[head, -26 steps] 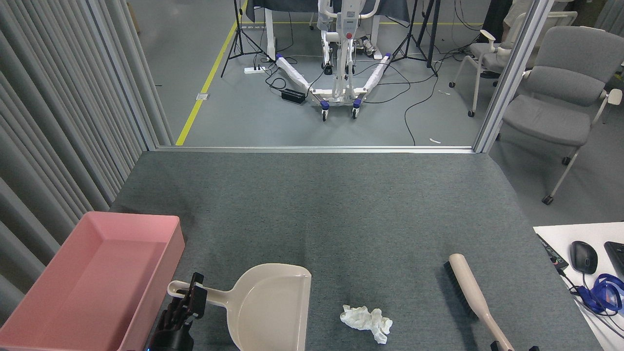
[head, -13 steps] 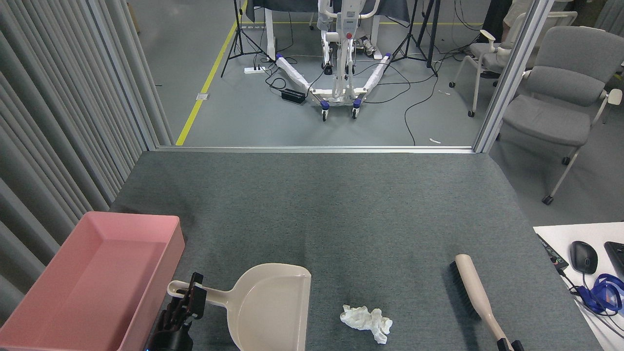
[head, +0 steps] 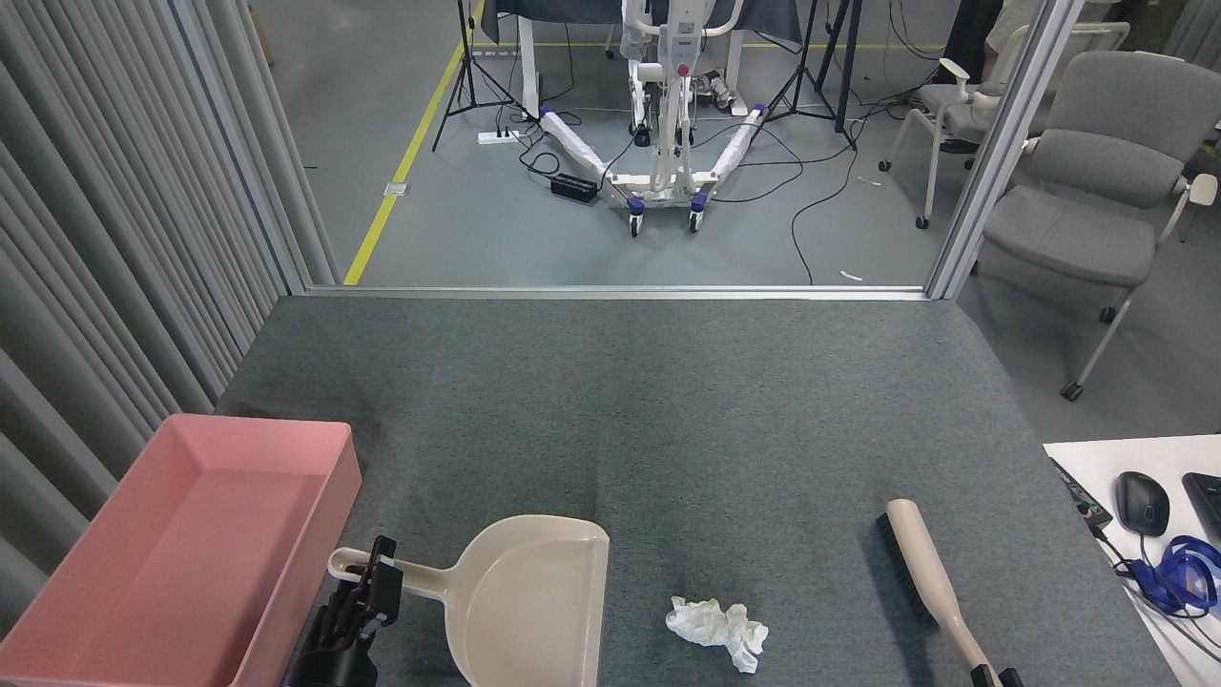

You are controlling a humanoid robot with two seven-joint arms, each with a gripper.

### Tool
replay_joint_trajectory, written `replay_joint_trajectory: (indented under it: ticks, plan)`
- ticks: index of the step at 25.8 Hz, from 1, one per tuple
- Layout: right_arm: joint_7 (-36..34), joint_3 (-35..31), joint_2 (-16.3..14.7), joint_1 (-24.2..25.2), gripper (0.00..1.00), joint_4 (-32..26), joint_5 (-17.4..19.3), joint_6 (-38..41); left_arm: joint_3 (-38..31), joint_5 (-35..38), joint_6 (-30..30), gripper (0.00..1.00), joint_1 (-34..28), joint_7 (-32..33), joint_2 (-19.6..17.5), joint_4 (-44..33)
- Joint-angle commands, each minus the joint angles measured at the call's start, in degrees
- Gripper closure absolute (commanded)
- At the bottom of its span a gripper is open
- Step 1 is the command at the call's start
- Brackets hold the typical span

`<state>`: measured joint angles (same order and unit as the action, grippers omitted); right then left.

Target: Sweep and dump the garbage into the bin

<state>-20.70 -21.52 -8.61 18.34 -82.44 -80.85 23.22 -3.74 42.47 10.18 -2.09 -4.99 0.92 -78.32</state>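
Grey carpet [head: 668, 410] holds garbage [head: 717, 630]; right fingers [head: 997, 676] cut off below.

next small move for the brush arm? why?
Probably swing the brush left toward the tissue wad. The wad lies on the carpet between the brush and the dustpan, whose open edge faces it; the left gripper is at the dustpan handle, and the pink bin looks empty.

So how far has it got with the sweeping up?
Barely started. Both tools look taken up: the left end effector sits at the dustpan handle, and the brush handle runs to the right end effector at the frame's edge. The tissue wad lies unswept on the carpet between them. The pink bin looks empty, so sweeping and dumping remain.
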Motion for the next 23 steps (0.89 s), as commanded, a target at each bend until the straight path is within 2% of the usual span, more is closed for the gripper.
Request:
replay_joint_trajectory:
  ticks: [1, 4, 8, 11, 16, 23]
  plan:
    - [-0.1, 0.0, 0.0, 0.0, 0.88, 0.0, -0.1, 0.3, 0.0, 0.2, 0.8, 0.54, 0.0, -0.1, 0.0, 0.0]
    - [-0.1, -0.1, 0.0, 0.0, 0.88, 0.0, 0.0, 0.3, 0.0, 0.2, 1.8, 0.71, -0.1, -0.1, 0.0, 0.0]
    - [-0.1, -0.1, 0.1, 0.0, 0.88, 0.0, -0.1, 0.3, 0.0, 0.5, 2.9, 0.88, -0.8, -0.5, 0.0, 0.0]
    - [-0.1, -0.1, 0.1, 0.0, 0.88, 0.0, -0.1, 0.4, 0.0, 0.6, 3.9, 0.98, -1.1, -0.7, 0.0, -0.1]
    - [0.2, 0.0, 1.0, 0.4, 0.88, -1.0, 0.2, 3.8, 0.0, 0.6, 4.2, 1.00, -1.1, -0.9, 0.0, -0.1]
    - [0.6, 0.7, 4.1, 4.9, 0.91, -4.7, 0.2, 9.0, 0.0, 0.6, 4.9, 1.00, -1.2, -1.4, 0.0, 0.0]
